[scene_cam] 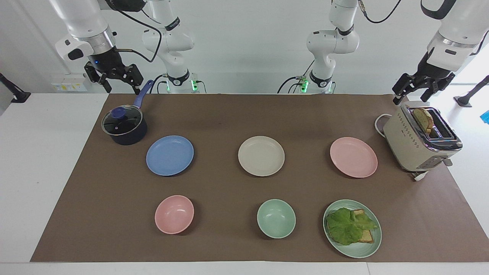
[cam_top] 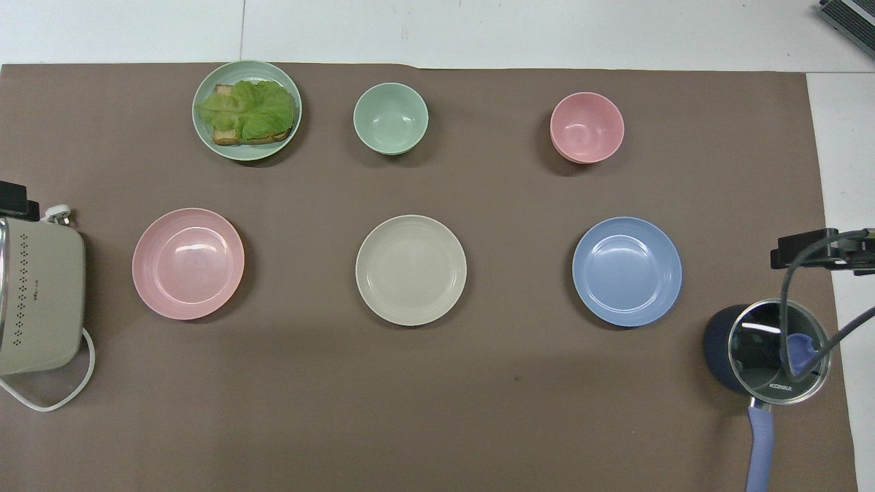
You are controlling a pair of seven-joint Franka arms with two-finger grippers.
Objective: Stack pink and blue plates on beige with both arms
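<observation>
Three plates lie in a row across the brown mat. The beige plate (scene_cam: 261, 156) (cam_top: 411, 270) is in the middle. The blue plate (scene_cam: 170, 155) (cam_top: 627, 270) lies toward the right arm's end and the pink plate (scene_cam: 353, 157) (cam_top: 188, 263) toward the left arm's end. All three are bare and apart from each other. My right gripper (scene_cam: 119, 86) hangs open and empty in the air near the pot. My left gripper (scene_cam: 412, 95) hangs open and empty over the toaster. Both arms wait at opposite ends of the mat.
A dark pot (scene_cam: 124, 126) (cam_top: 765, 352) with a glass lid stands beside the blue plate. A beige toaster (scene_cam: 420, 139) (cam_top: 37, 294) holds bread beside the pink plate. Farther out stand a pink bowl (scene_cam: 174, 214), a green bowl (scene_cam: 276, 218) and a green plate (scene_cam: 363, 250) with lettuce and bread.
</observation>
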